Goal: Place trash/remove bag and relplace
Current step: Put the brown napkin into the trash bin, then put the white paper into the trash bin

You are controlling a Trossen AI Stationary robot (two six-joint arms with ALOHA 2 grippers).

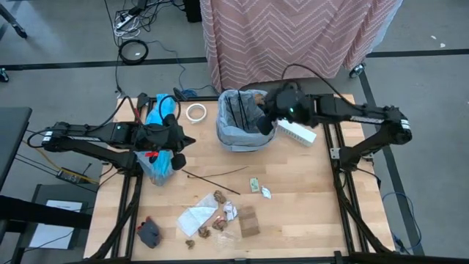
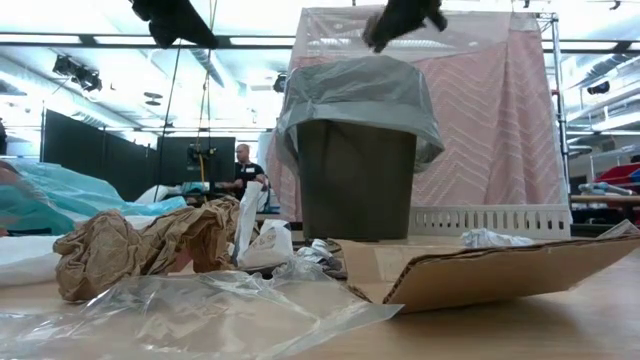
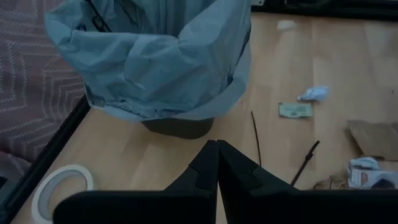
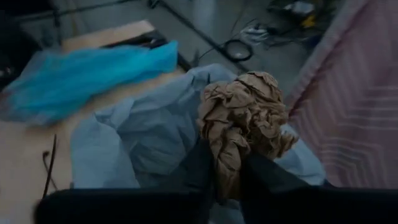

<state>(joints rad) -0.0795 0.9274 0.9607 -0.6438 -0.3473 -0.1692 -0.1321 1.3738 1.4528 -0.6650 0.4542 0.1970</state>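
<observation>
The right gripper point(image 4: 227, 180) clamps a crumpled brown paper wad point(image 4: 245, 124) over the grey bag point(image 1: 242, 132)'s two o'clock rim, while the left gripper point(image 3: 216, 165), fingers pressed together, waits at nine o'clock.

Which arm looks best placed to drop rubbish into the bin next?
The right one: its gripper already holds a brown paper wad above the bag-lined bin. The left gripper is shut, empty, off to the side.

Crumpled brown paper wad point(image 4: 245, 127) pinched in my right hand point(image 4: 227, 177) above the grey bag point(image 1: 238, 136) lining the bin. Remaining trash point(image 1: 220, 216) scattered on counter; turquoise bag point(image 1: 157, 110) lies crumpled.
</observation>
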